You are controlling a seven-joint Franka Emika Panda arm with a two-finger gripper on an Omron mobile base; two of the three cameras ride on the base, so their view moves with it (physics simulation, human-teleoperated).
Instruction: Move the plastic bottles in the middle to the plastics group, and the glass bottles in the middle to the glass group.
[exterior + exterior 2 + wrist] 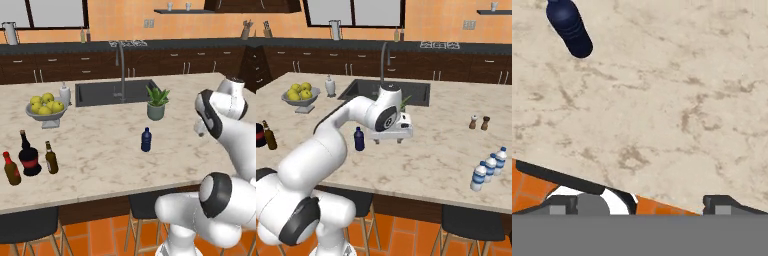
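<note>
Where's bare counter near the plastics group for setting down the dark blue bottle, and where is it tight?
Open marble runs from the dark blue bottle right to the three white bottles, below the salt and pepper shakers. Crowded: the left end, where the black bottle, red-capped bottle and olive-brown bottle cluster before the fruit bowl.

One dark blue bottle (146, 139) stands mid-tabletop. Three glass bottles cluster at one end: a black one (29, 156), a red-capped brown one (11, 169), an olive-brown one (51, 158). Three blue-capped plastic bottles (489, 168) stand opposite. Two shakers (479, 122), one plant (157, 103), one fruit bowl (46, 107).
</note>
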